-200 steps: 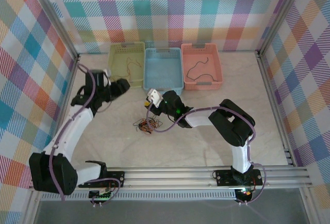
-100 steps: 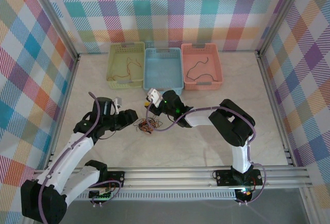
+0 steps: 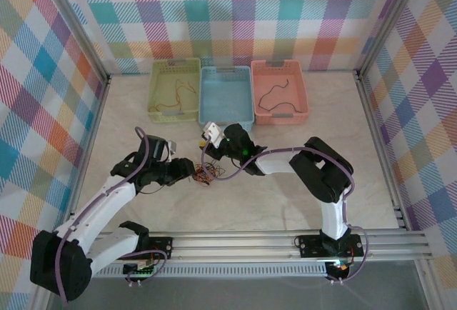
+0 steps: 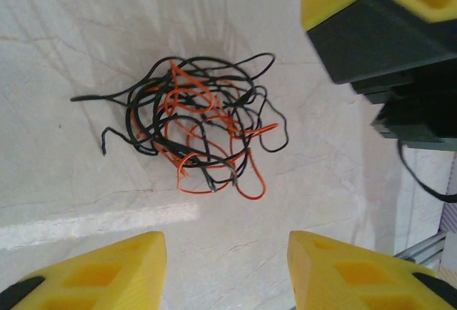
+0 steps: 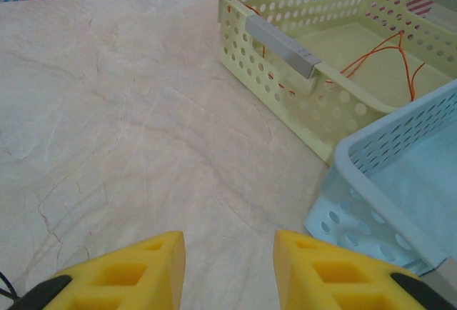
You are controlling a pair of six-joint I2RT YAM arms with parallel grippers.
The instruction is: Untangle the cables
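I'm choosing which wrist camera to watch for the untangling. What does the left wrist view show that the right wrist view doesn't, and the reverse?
Left wrist, not right: the tangle of black and orange cables. Right wrist, not left: the green basket with an orange cable inside, beside the blue basket. Both: the pale table and an open gripper's yellow fingers in the foreground.

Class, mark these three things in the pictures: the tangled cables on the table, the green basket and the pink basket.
tangled cables (image 4: 191, 128): left wrist view, middle of the knot.
green basket (image 5: 282, 42): right wrist view, its grey handle.
pink basket (image 3: 282, 118): top external view, its near wall.
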